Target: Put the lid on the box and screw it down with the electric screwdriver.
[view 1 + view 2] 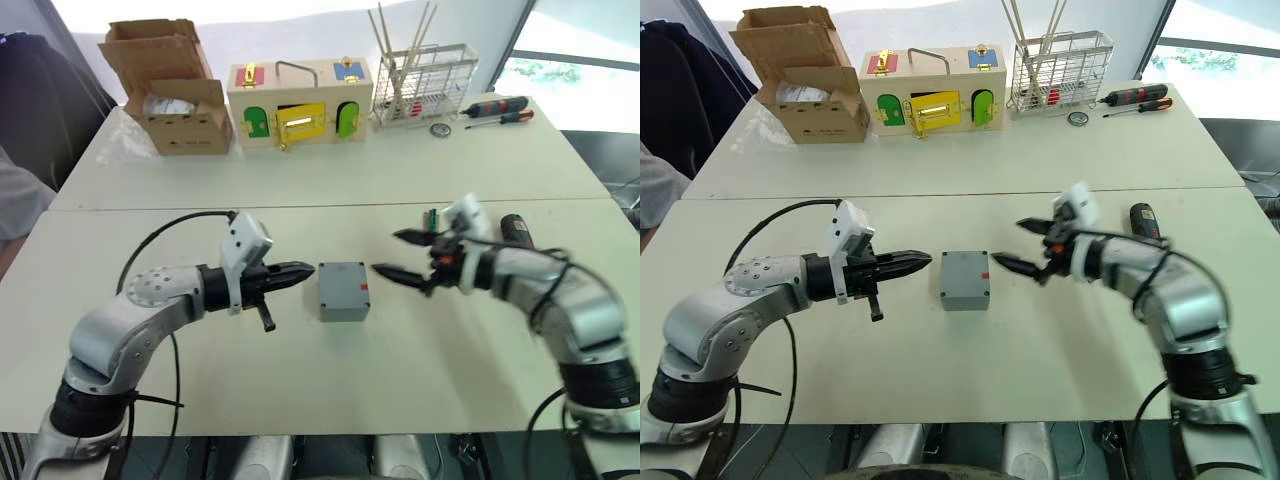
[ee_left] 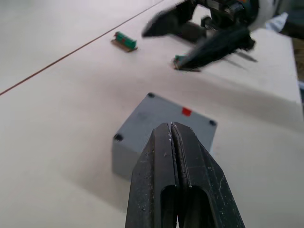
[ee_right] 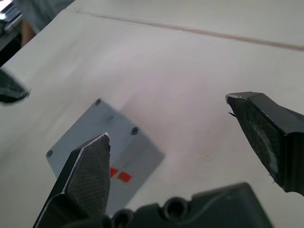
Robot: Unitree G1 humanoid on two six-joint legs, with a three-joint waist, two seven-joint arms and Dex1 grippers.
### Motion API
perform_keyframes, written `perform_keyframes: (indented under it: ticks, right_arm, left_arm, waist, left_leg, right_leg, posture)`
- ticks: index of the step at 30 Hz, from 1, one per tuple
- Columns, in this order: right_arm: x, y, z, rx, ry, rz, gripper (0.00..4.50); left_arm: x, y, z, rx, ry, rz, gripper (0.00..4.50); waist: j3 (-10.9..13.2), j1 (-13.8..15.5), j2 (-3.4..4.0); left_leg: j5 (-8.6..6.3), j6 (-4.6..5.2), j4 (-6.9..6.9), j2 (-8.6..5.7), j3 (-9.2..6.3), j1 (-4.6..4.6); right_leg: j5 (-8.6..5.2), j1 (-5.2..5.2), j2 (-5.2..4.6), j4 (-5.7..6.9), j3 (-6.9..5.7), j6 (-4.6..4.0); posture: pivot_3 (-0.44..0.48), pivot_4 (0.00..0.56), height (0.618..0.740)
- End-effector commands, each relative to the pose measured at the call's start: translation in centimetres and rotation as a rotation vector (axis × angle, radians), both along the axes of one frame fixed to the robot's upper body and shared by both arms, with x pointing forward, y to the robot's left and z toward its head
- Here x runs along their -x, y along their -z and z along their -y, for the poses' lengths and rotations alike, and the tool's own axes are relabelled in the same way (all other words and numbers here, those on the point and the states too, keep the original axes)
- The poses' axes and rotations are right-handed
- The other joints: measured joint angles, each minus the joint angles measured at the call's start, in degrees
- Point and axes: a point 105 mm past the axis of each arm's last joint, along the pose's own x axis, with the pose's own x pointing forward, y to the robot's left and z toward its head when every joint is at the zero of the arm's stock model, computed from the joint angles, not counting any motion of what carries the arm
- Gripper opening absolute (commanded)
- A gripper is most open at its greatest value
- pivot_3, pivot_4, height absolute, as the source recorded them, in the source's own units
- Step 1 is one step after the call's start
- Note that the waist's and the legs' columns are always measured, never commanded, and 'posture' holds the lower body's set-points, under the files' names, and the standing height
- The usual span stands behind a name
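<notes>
The box (image 1: 343, 290) is sitting on the near table (image 1: 330, 380), roughly midway between the two grippers, with the lid (image 3: 97, 137) lying flat on top of it and dark screw holes showing at the lid's corners. A small red mark is showing on the side of the box facing the right arm.

The left gripper (image 1: 300, 272) is hovering just beside the box on its left side, pointing at it, with its two fingers pressed together and holding nothing. The right gripper (image 1: 397, 254) is hovering just beside the box on the opposite side, its fingers spread wide apart and empty; the lower fingertip is pointing at the edge with the red mark without touching it.

The electric screwdriver (image 1: 517, 229) is lying on the table behind the right forearm, partly hidden by it. A small green part (image 2: 125, 41) is lying on the table near the right gripper, beyond the box.

On the far table, well apart from the box, a cardboard box (image 1: 172, 88) is standing open at the left, a wooden box (image 1: 299, 103) with coloured doors is standing in the middle, and a wire rack (image 1: 423, 82) holding sticks is standing to the right. Two hand screwdrivers (image 1: 497, 110) are lying beside the rack.

Nothing is lying between either gripper and the box.
</notes>
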Motion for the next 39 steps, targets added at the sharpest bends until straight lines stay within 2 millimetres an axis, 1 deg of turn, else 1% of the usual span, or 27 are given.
perform_keyframes:
  ticks: [1, 2, 3, 5, 8, 10, 11, 12, 14, 16, 20, 23, 25, 31, 34, 37, 39]
  right_arm:
    - [0.2, -4.0, 3.6, 0.004, 0.097, 0.038, 4.47]
    - [-0.2, -4.7, 5.6, 0.051, 0.17, 0.022, 4.47]
    - [-0.4, -5.3, 7.1, 0.082, 0.224, 0.011, 4.47]
    - [0.0, -5.9, 9.5, 0.169, 0.283, -0.061, 4.47]
    - [0.7, -4.5, 13.2, 0.256, 0.432, -0.262, 4.47]
    - [0.7, -3.6, 15.1, 0.24, 0.526, -0.368, 4.47]
    - [0.6, -3.3, 15.7, 0.213, 0.559, -0.41, 4.47]
    - [0.5, -2.9, 15.9, 0.149, 0.581, -0.472, 4.47]
    - [0.7, -1.5, 16.7, 0.16, 0.595, -0.572, 4.47]
    - [0.9, -0.8, 17.3, 0.191, 0.6, -0.624, 4.47]
    - [0.2, -0.2, 17.2, 0.187, 0.588, -0.695, 4.47]
    - [-0.2, 1.3, 17.4, 0.188, 0.623, -0.783, 4.47]
    - [-0.2, 2.3, 17.3, 0.192, 0.617, -0.836, 4.47]
    - [-0.2, 5.0, 17.2, 0.308, 0.568, -0.917, 4.47]
    - [-0.5, 6.1, 17.2, 0.345, 0.567, -0.93, 4.47]
    - [-1.0, 7.0, 17.3, 0.38, 0.576, -0.915, 3.79]
    - [-0.9, 7.3, 17.4, 0.405, 0.571, -0.923, 3.15]
  left_arm:
    - [1.4, -1.0, 2.1, 0.023, 0.12, 0.049, 0.0]
    - [1.7, -1.2, 2.8, 0.023, 0.155, 0.066, 0.0]
    - [1.9, -1.3, 3.3, 0.022, 0.181, 0.078, 0.0]
    - [2.4, -1.5, 4.4, 0.028, 0.23, 0.107, 0.0]
    - [2.8, -0.9, 5.5, -0.002, 0.276, 0.143, 0.0]
    - [3.1, -0.3, 6.1, -0.025, 0.294, 0.157, 0.0]
    - [3.2, -0.1, 6.4, -0.027, 0.302, 0.16, 0.0]
    - [3.4, 0.1, 6.7, -0.026, 0.308, 0.161, 0.0]
    - [3.6, 0.4, 7.2, 0.003, 0.305, 0.151, 0.0]
    - [3.7, 0.5, 7.5, 0.019, 0.299, 0.144, 0.0]
    - [3.8, 0.8, 7.6, 0.025, 0.27, 0.139, 0.0]
    - [3.3, 0.7, 7.4, 0.041, 0.195, 0.153, 0.0]
    - [3.1, 0.9, 7.4, 0.04, 0.168, 0.151, 0.0]
    - [2.8, 1.1, 7.2, 0.039, 0.109, 0.154, 0.0]
    - [2.5, 1.0, 7.1, 0.043, 0.082, 0.156, 0.0]
    - [2.3, 1.0, 7.0, 0.044, 0.061, 0.158, 0.0]
    - [2.3, 1.0, 7.0, 0.049, 0.054, 0.158, 0.0]
  waist:
    - [0.0, 0.13, -0.01]
    - [-0.01, 0.12, -0.02]
    - [0.0, 0.1, -0.01]
    - [0.0, 0.05, 0.0]
    - [0.0, -0.12, 0.01]
    - [0.0, -0.51, 0.01]
    - [0.0, -0.62, 0.01]
    - [0.0, -0.59, 0.04]
    - [0.01, -0.57, 0.08]
    - [0.01, -0.46, 0.08]
    - [0.02, -0.29, 0.1]
    - [0.02, -0.33, 0.08]
    - [0.02, -0.16, 0.08]
    - [0.02, -0.03, 0.09]
    - [-0.04, -0.11, 0.0]
    - [-0.31, -0.19, -0.45]
    - [-0.4, -0.18, -0.6]
  left_leg:
    - [0.0, 0.0, 0.01, 0.0, 0.0, 0.0]
    - [0.0, 0.0, 0.01, 0.01, 0.0, 0.0]
    - [0.0, 0.0, 0.02, 0.01, 0.0, 0.01]
    - [-0.02, 0.03, 0.06, 0.01, 0.07, 0.01]
    - [-0.05, 0.09, 0.02, 0.05, 0.18, 0.01]
    - [-0.06, 0.1, 0.01, 0.08, 0.22, 0.01]
    - [-0.06, 0.11, 0.02, 0.08, 0.28, 0.02]
    - [-0.06, 0.11, 0.03, 0.08, 0.34, 0.03]
    - [-0.08, 0.14, 0.05, 0.06, 0.38, 0.03]
    - [-0.1, 0.18, 0.04, 0.07, 0.37, 0.02]
    - [-0.11, 0.2, 0.06, 0.05, 0.4, -0.01]
    - [-0.11, 0.2, 0.09, 0.04, 0.39, 0.0]
    - [-0.11, 0.19, 0.08, 0.05, 0.35, -0.01]
    - [-0.1, 0.18, 0.12, 0.0, 0.32, -0.03]
    - [-0.1, 0.16, 0.12, 0.01, 0.32, 0.02]
    - [-0.09, 0.15, 0.12, 0.02, 0.3, 0.06]
    - [-0.1, 0.15, 0.12, 0.02, 0.28, 0.1]
  right_leg:
    - [0.0, 0.02, 0.0, 0.0, 0.0, 0.0]
    - [0.0, 0.04, 0.01, 0.0, -0.01, 0.0]
    - [0.0, 0.05, 0.01, 0.0, -0.01, -0.01]
    - [0.0, 0.06, 0.0, 0.0, 0.0, -0.01]
    - [0.0, 0.02, 0.0, -0.04, 0.01, -0.01]
    - [0.0, 0.02, 0.01, -0.08, 0.02, -0.01]
    - [0.0, 0.02, 0.0, -0.08, 0.05, -0.01]
    - [0.0, 0.02, -0.02, -0.08, 0.09, 0.0]
    - [0.0, 0.02, -0.03, -0.08, 0.16, 0.0]
    - [0.0, 0.01, -0.02, -0.09, 0.15, 0.0]
    - [0.0, -0.04, -0.03, -0.09, 0.15, 0.01]
    - [0.0, -0.02, -0.03, -0.08, 0.16, 0.01]
    - [0.0, -0.02, -0.01, -0.08, 0.14, 0.01]
    - [0.0, -0.03, -0.04, -0.08, 0.14, 0.01]
    - [0.01, 0.02, -0.01, -0.07, 0.14, 0.01]
    - [0.01, 0.07, 0.0, -0.06, 0.14, 0.01]
    - [0.01, 0.13, 0.0, -0.08, 0.14, 0.01]
  posture:
    - [0.0, 0.15, 0.74]
    - [0.0, 0.15, 0.74]
    - [0.0, 0.15, 0.74]
    - [0.0, 0.15, 0.74]
    - [0.0, 0.15, 0.74]
    - [0.0, 0.15, 0.74]
    - [0.0, 0.15, 0.74]
    - [0.0, 0.15, 0.74]
    - [0.0, 0.15, 0.74]
    - [0.0, 0.15, 0.74]
    - [0.0, 0.15, 0.74]
    - [0.0, 0.15, 0.74]
    - [0.0, 0.15, 0.74]
    - [0.0, 0.15, 0.74]
    - [0.0, 0.15, 0.74]
    - [0.0, 0.15, 0.74]
    - [0.0, 0.15, 0.74]
